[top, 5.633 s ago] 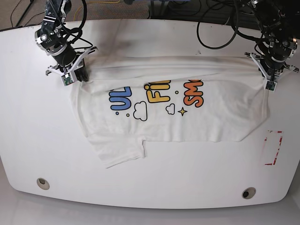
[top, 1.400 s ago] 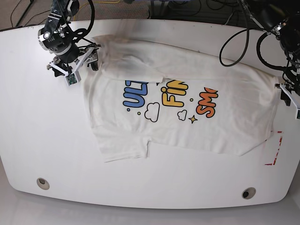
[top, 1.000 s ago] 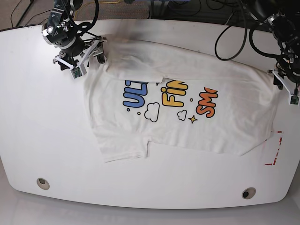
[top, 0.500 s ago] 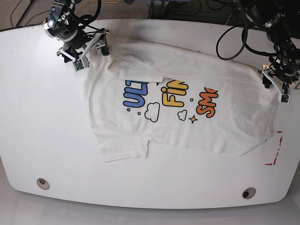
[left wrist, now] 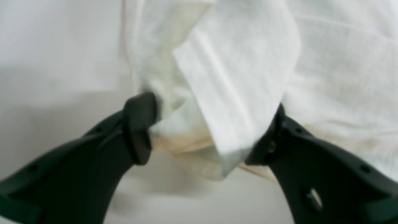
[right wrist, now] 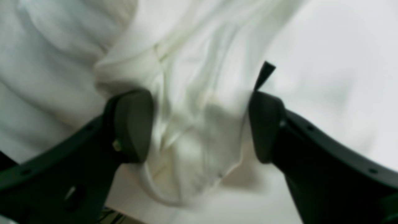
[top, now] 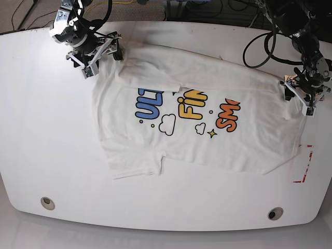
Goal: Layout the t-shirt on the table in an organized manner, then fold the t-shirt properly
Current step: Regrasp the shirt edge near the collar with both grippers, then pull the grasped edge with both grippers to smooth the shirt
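1. The left gripper's (left wrist: 205,130) fingers (left wrist: 138,124) stand spread wide, with a folded corner of the t-shirt (left wrist: 236,77) lying loose between them; no pinch shows, so the cloth seems free.
2. The right gripper's (right wrist: 200,124) fingers (right wrist: 133,124) are likewise spread, and a rumpled, hemmed edge of the shirt bunches between them without being clamped.
3. Outward from both sets of fingers, the t-shirt (top: 197,116) lies print-up across the table (top: 41,129), skewed, with its far edge doubled over and one sleeve at the near side.
4. Risk: if the left fingers close on the doubled corner, they may catch both layers, and a pull would drag the fold along instead of flattening it.
5. Risk: the bunched cloth between the right fingers could snag on a fingertip as the arm lifts, tugging the shirt further askew.
6. Risk: uneven pulls from the two ends would probably twist the shirt and leave creases under the lettering.
7. Beyond the left fingers sits a red-and-white tape mark (top: 302,165); the hem already reaches it.
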Controlling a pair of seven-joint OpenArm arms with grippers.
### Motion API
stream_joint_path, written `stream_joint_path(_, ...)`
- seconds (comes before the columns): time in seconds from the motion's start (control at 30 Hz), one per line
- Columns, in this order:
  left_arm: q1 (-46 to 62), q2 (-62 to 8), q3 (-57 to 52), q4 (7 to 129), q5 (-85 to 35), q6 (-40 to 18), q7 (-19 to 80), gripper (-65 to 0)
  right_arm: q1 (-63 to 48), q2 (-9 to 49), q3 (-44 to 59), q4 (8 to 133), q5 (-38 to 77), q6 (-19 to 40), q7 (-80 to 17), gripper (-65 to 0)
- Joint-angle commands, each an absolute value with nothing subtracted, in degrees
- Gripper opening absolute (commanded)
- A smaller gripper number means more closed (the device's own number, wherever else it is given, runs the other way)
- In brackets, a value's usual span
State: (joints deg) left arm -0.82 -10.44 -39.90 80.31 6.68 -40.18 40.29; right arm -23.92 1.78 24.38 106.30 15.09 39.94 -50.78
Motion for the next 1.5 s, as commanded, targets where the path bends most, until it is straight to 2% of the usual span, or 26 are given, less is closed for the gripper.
stream_joint_path(0.0,-1.2,-11.7,-40.0,80.8,7.2,-40.0,39.6,-25.8,-23.4,2.2,24.6,106.2,15.4,40.0,-50.7,-25.8)
stream_joint_path(0.3,-0.7,-12.0,-40.3,81.0,7.4,-40.0,39.6,-25.8,-23.3,4.4,24.6,104.5,15.3,40.0,-50.7,-53.9)
stream_joint_path(0.4,0.2,-13.2,-40.4,81.2,7.4,-40.0,39.8,-25.8,-23.3,5.4,24.6,104.5,15.3,40.0,-50.7,-59.1)
stream_joint_path(0.6,2.8,-13.8,-40.4,82.6,7.3,-40.0,39.8,-25.8,-23.3,9.1,24.6,104.5,15.3,40.0,-50.7,-59.3)
stream_joint_path(0.97,10.1,-13.8,-40.0,92.3,7.3,-40.0,39.8,-25.8,-23.3,16.4,24.6,104.4,15.3,40.0,-50.7,-59.3)
stream_joint_path(1.27,12.2,-14.0,-40.0,96.6,7.4,-40.0,41.3,-25.8,-23.3,18.8,24.5,104.4,15.3,40.0,-50.7,-59.3)
stream_joint_path(1.47,11.7,-17.6,-39.3,93.9,7.3,-40.0,41.5,-25.8,-23.2,19.4,24.5,104.4,15.3,40.0,-50.7,-59.3)
